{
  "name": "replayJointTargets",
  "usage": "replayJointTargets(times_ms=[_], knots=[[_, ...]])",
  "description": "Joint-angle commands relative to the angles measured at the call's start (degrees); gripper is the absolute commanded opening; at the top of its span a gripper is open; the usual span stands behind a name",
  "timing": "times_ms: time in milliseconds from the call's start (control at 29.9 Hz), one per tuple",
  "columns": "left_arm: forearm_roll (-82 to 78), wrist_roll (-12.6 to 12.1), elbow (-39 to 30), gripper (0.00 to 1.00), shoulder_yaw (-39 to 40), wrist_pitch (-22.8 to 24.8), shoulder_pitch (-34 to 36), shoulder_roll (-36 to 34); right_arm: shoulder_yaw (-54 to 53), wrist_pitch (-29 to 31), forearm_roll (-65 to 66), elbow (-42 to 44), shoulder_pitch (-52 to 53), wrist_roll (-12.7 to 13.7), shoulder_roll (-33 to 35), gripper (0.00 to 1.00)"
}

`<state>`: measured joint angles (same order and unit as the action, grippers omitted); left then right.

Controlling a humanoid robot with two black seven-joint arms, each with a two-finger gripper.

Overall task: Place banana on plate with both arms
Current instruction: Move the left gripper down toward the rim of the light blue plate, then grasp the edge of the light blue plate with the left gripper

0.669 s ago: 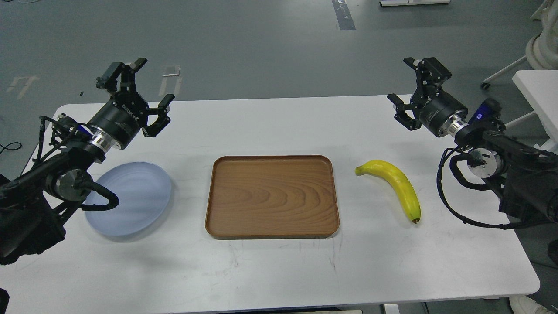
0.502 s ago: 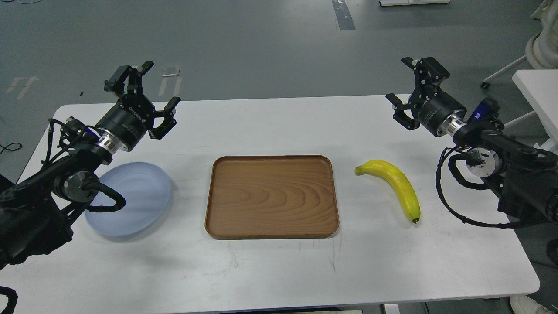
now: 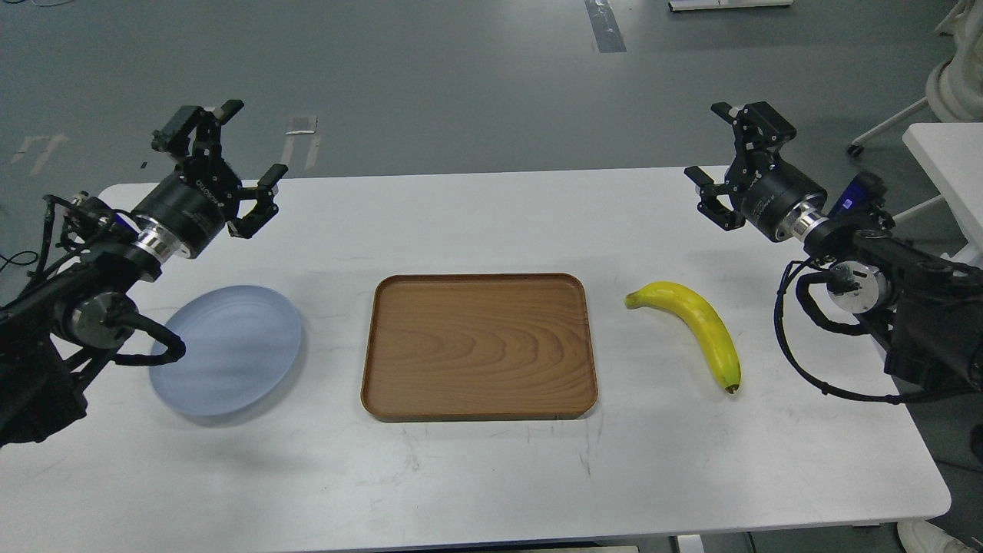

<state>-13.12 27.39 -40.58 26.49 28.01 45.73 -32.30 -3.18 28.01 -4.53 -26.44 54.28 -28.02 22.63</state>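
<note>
The yellow banana (image 3: 695,322) lies on the white table (image 3: 491,476) to the right of the brown tray, stem end pointing left and dark tip toward the front. The pale blue-grey plate (image 3: 226,349) lies on the table at the left. My left gripper (image 3: 219,157) is open and empty, raised above the table's back left, behind the plate. My right gripper (image 3: 729,157) is open and empty, raised above the back right, behind the banana. Neither gripper touches anything.
A rectangular brown wooden tray (image 3: 480,346) sits in the middle of the table between plate and banana. A second white table (image 3: 948,165) stands to the far right. Grey floor lies beyond the back edge.
</note>
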Motion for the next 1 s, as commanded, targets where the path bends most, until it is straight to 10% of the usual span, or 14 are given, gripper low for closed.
replayJointTargets(times_ms=[0, 368, 970], knots=[[-12.16, 0.61, -1.17, 1.00, 0.32, -0.01, 1.90, -2.67, 1.60, -0.01, 0.05, -0.10, 0.03, 0.02, 0.23, 1.00], [-61.55, 0.61, -20.86, 1.00, -0.47, -0.01, 2.35, -21.57, 2.92, -0.01, 0.31, -0.19, 0.38, 0.02, 0.14, 1.00], [-73.98, 0.61, -7.34, 0.99, -19.37, -13.86, -1.78, -21.67, 2.92, -0.01, 1.63, -0.28, 0.74, 0.02, -0.48, 1.00]])
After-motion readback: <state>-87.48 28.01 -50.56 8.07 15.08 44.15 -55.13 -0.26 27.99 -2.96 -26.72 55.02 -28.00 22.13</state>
